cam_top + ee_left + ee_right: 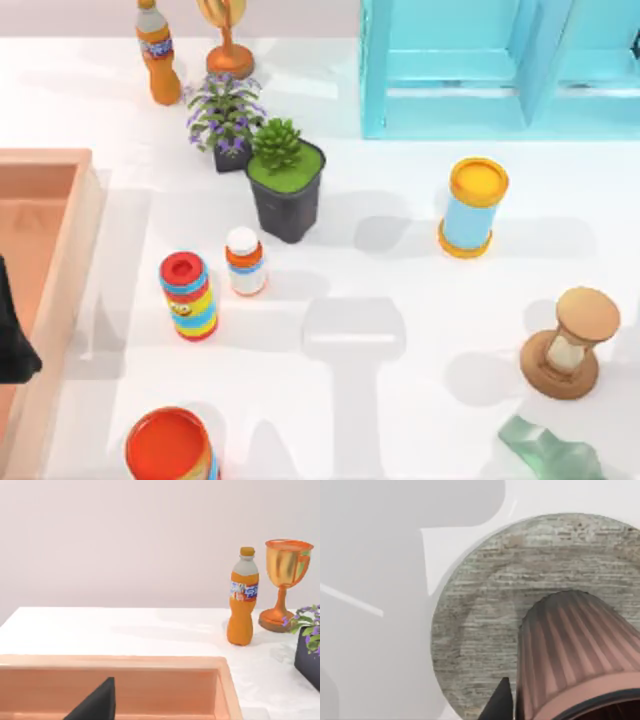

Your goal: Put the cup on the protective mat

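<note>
Ribbed mauve, the cup (pixel 570 655) sits upright in my right gripper's clamp, directly above the round grey woven mat (pixel 485 630); straight down is the way. Left arm parks over the wooden tray (pixel 150 680).

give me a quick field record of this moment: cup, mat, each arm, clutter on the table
cup: ribbed brownish cup seen close in the right wrist view, over the mat; contact with it cannot be told
mat: round grey woven mat on the white table
right gripper: a dark fingertip shows beside the cup; grip cannot be told
left arm: parked at the table's left, over the wooden tray
clutter: soda bottle, trophy, flower pot, succulent pot, striped canister, blue cylinder, hourglass
</note>
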Robot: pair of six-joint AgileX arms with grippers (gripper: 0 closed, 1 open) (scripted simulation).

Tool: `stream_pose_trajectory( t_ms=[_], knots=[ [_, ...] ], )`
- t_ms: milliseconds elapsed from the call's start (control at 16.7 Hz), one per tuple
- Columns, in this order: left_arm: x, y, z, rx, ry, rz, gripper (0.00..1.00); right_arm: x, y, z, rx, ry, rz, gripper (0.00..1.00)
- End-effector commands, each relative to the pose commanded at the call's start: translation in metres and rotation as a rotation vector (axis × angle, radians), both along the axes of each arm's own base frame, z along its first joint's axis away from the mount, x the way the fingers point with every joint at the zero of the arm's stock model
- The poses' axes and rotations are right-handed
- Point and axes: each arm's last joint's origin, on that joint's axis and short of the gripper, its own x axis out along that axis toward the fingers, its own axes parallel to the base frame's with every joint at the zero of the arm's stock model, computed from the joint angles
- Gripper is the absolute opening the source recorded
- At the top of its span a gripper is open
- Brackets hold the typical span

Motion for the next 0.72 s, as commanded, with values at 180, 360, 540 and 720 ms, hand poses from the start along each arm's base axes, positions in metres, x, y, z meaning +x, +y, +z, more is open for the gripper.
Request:
stream_pose_trajectory(
  t_ms=[180,360,540,720],
  knots=[
    [0.0,0.0,0.0,0.0,0.0,0.0,1.0,0.0,0.0,0.0,0.0,0.0,0.0,0.6],
    [0.0,0.0,0.0,0.0,0.0,0.0,1.0,0.0,0.0,0.0,0.0,0.0,0.0,0.83],
    [0.0,0.0,0.0,0.0,0.0,0.0,1.0,0.0,0.0,0.0,0.0,0.0,0.0,1.0],
    [0.0,0.0,0.0,0.0,0.0,0.0,1.0,0.0,0.0,0.0,0.0,0.0,0.0,1.0]
  ],
)
